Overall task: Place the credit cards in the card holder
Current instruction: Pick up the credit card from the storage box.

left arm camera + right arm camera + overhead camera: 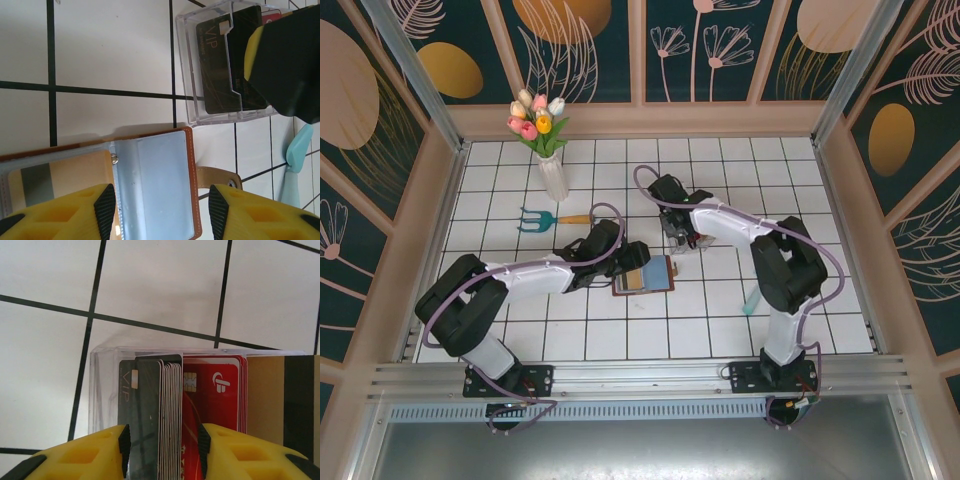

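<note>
Early days, by the look: one tan striped card [50, 182] already sleeved in the card holder [189, 170], on the page away from its snap tab [220, 176], with the neighbouring clear sleeve empty. Rest of the credit cards [170, 405] standing in the clear rack [186, 60] just beyond the card holder, tab side, so most of the job left. Over the open card holder, left gripper [162, 212] poised, jaws apart, clamped on nothing. At the clear rack, right gripper [162, 452] with jaws apart astride the black and white-edged cards; no squeeze evident. Left wrist view good for sleeve contents, too small to read from the top view. Right wrist view good for the stack edge-on: black VIP, red, tan. Top view good for layout: card holder lying open and flat between both arms.
</note>
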Tool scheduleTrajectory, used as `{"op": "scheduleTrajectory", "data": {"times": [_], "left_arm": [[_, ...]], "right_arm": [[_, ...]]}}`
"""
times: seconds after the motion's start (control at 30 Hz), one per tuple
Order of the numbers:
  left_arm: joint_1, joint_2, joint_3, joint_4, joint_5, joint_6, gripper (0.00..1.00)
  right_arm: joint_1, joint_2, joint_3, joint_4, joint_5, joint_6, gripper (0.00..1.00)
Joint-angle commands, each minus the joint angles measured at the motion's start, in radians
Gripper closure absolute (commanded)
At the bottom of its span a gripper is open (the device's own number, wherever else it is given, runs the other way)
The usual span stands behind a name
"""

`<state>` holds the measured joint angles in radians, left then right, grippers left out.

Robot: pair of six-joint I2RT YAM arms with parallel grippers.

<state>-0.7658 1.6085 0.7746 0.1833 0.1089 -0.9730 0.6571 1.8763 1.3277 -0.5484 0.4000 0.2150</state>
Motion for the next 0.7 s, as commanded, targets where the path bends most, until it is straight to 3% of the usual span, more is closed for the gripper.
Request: {"op": "scheduleTrajectory", "data": {"times": [0.0,0.33,0.67], "left_arm": [[-0.004,-0.005,0.011,0.029,0.003,-0.006,0.45],[-0.004,-0.031,-0.018,0.026,-0.026,-0.019,0.45],[-0.004,-0.033,-0.024,0.024,-0.031,-0.021,0.45]], "right_arm": [[0.016,0.034,0.032,-0.046,0.127,-0.013,0.57],[0.042,0.089,0.046,-0.048,0.215,-0.025,0.58],[0.055,0.037,0.057,-0.060,0.266,-0.027,0.63]]}}
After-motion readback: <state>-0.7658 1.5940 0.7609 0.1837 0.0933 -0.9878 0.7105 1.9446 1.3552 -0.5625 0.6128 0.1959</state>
